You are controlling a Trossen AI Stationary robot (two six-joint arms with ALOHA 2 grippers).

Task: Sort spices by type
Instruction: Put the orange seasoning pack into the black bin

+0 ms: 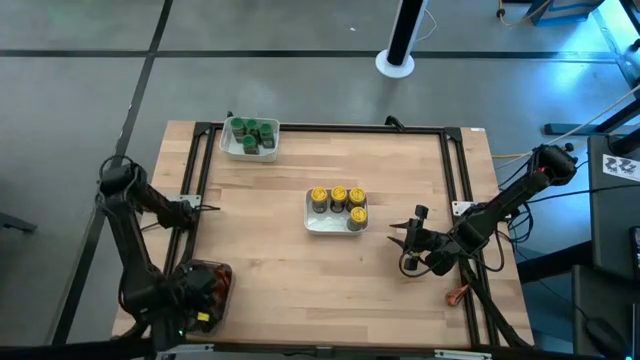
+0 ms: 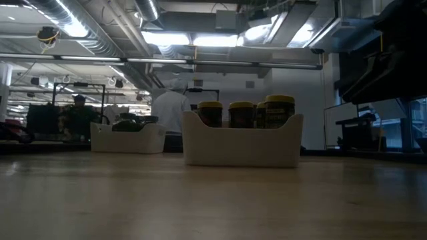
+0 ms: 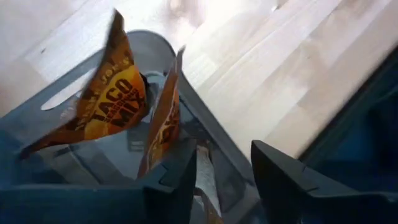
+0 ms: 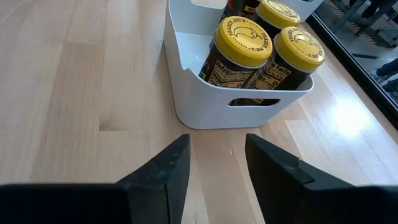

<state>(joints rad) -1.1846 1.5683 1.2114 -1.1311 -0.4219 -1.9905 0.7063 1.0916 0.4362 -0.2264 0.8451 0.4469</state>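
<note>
Pale wood forms the table [image 1: 290, 250], framed by a black rail. At the near left corner stands a grey tub [image 3: 81, 180]; the left gripper [image 3: 224, 180] hangs over it with its fingers parted, nothing between them. Two red-orange packets [image 3: 115, 106] marked "Taco Mix" stand on edge inside the tub, just beyond the fingers. A white tray [image 1: 335, 222] sits at the table's middle and holds four yellow-lidded jars [image 1: 338, 202]; in the low view all of them rise above its rim. A second white tray [image 1: 249, 150] sits near the far left corner and holds the green-lidded jars [image 1: 252, 132], packed close together. The right gripper [image 1: 404, 238] rests low over bare wood to the right of the middle tray, well apart from it, pointing toward it, fingers parted and empty. A person in white stands in the room beyond the table.
</note>
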